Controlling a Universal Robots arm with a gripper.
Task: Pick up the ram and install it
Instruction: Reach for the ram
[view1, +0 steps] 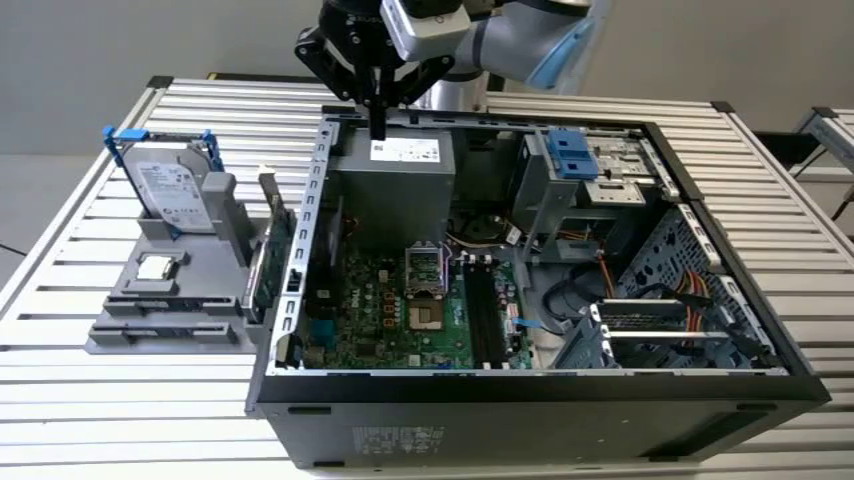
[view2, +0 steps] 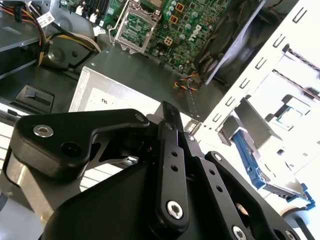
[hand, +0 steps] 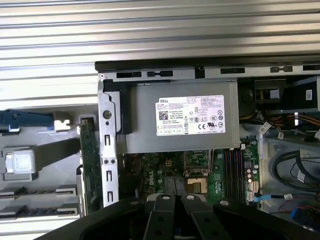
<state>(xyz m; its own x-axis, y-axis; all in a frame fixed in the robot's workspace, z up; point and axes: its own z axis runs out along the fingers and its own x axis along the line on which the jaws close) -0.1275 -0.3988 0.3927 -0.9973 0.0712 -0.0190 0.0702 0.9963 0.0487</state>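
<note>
Claw (view1: 378, 133) closed, fingers together, nothing held; hangs over power supply (view1: 400, 185) at rear of open case (view1: 534, 385).

Exterior view's left: grey holder (view1: 160, 335) on slatted surface (view1: 80, 400) carries drive (view1: 174, 190) and small silver chip (view1: 158, 267).

At holder's front: ram (view1: 272, 258) on edge in two long slots, well apart from claw.

- Handling, judged: light, stiff, fragile.
- Pinch flat faces mid-length near upper edge; keep off contact edge.

Further right: motherboard (view1: 387, 310), long dark slots (view1: 483, 312).
</note>
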